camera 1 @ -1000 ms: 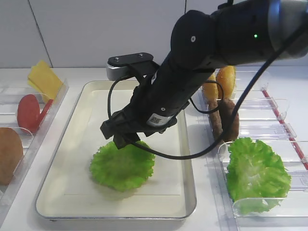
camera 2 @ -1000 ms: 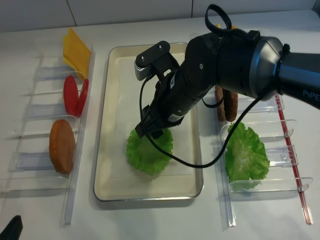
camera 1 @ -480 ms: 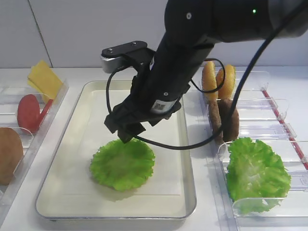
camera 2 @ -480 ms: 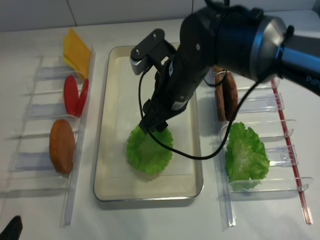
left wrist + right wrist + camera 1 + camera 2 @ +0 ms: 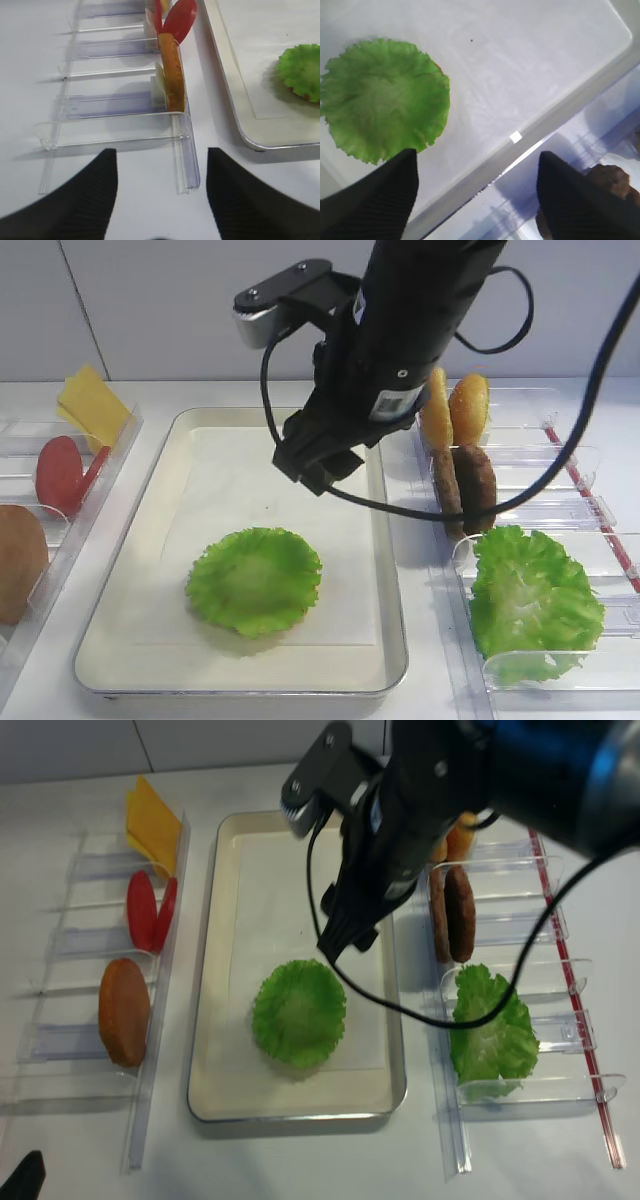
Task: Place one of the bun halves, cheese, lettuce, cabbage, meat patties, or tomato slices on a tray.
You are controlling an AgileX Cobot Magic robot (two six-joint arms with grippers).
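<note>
Bright green, frilly lettuce [image 5: 254, 580] lies flat on the tray [image 5: 386, 570]. Right gripper [image 5: 316, 471] hangs above it, jaws apart and empty; left gripper [image 5: 159, 200] also gapes.

My white table [image 5: 300, 395] carries the cream tray [image 5: 395, 630] at its middle. A row of clear plastic bins [image 5: 85, 935] sits on it just beside the tray's left edge, and another row of clear bins [image 5: 570, 1010] just beside its right edge. From my left wrist I see bare tabletop [image 5: 30, 60] beyond the left-hand bins.
</note>
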